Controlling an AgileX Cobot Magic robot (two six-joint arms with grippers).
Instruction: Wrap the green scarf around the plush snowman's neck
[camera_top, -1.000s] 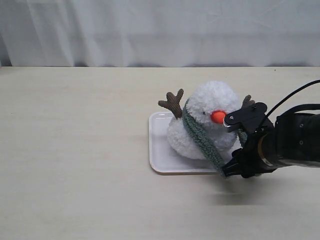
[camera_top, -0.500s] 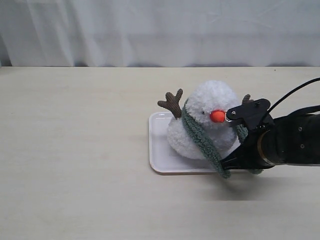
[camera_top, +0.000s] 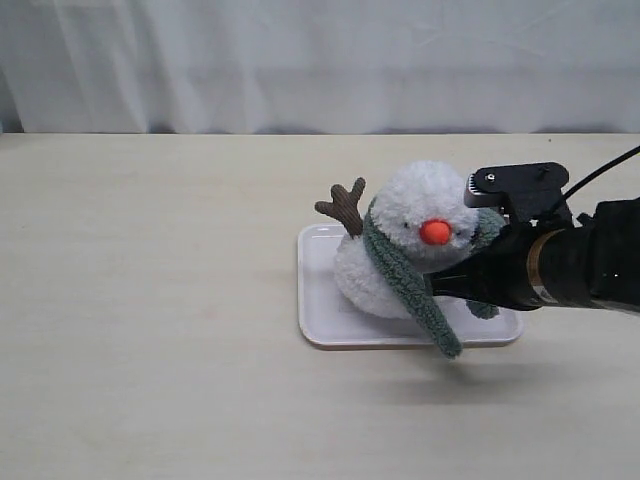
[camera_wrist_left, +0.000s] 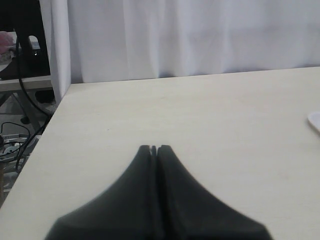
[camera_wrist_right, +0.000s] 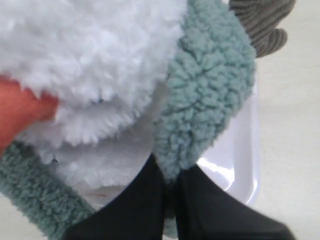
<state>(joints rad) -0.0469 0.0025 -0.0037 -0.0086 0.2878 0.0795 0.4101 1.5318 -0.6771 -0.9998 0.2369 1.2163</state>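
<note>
Shows a pale bench (camera_top: 150, 350) carrying a white tray (camera_top: 315, 300), with a white curtain (camera_top: 300, 60) hanging well behind the tray. Finds the right arm (camera_top: 590, 265) reaching in over the tray's right end. Places the plush snowman (camera_top: 400, 215) upright on the tray, filling most of it, orange nose (camera_top: 435, 233) facing the tray's near edge and one brown twig arm (camera_top: 343, 205) raised above the tray's far left corner. Follows the green scarf (camera_top: 405, 285) from the side of the snowman's neck (camera_wrist_right: 127, 125) diagonally down the front, its rounded tip hanging past the tray's near rim. Traces the scarf's other end down the opposite side, above the tray's right part. Catches the right tool (camera_wrist_right: 170, 175) there, jaws closed tight and pinching that scarf end partway up, well above the tray. Leaves the left tool (camera_wrist_left: 154, 148) well away from the tray, over bare bench, jaws pressed together on nothing.
</note>
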